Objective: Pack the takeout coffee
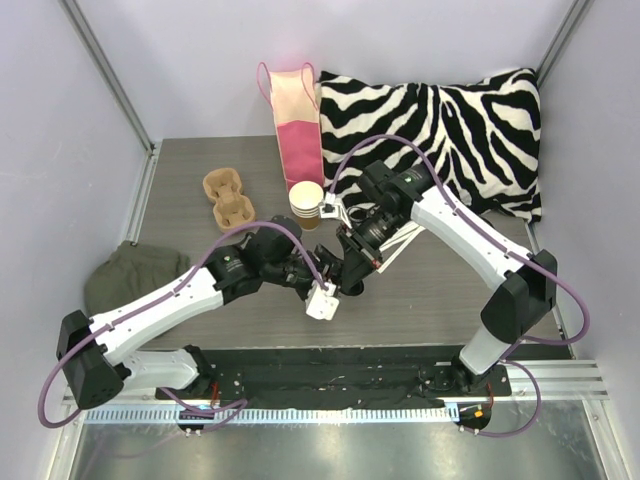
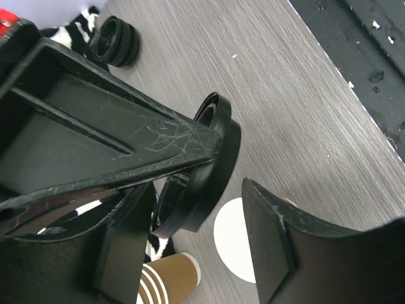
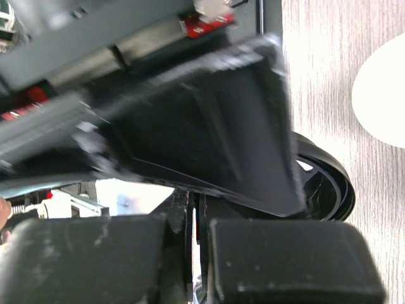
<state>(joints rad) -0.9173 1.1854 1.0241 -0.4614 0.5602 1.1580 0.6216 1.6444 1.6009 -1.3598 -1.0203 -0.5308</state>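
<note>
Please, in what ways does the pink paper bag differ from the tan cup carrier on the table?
Colour: the paper bag is cream above and pink below; the cup carrier is plain tan.
Pose: the bag stands upright at the back; the carrier lies flat, nearer the arms.
Shape: the bag is tall and narrow; the carrier is low, with two round wells, both empty.
Shared: both rest on the grey table.

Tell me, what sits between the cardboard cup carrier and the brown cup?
Nothing; the top view shows only bare table between the cup carrier and the brown cup.
</note>
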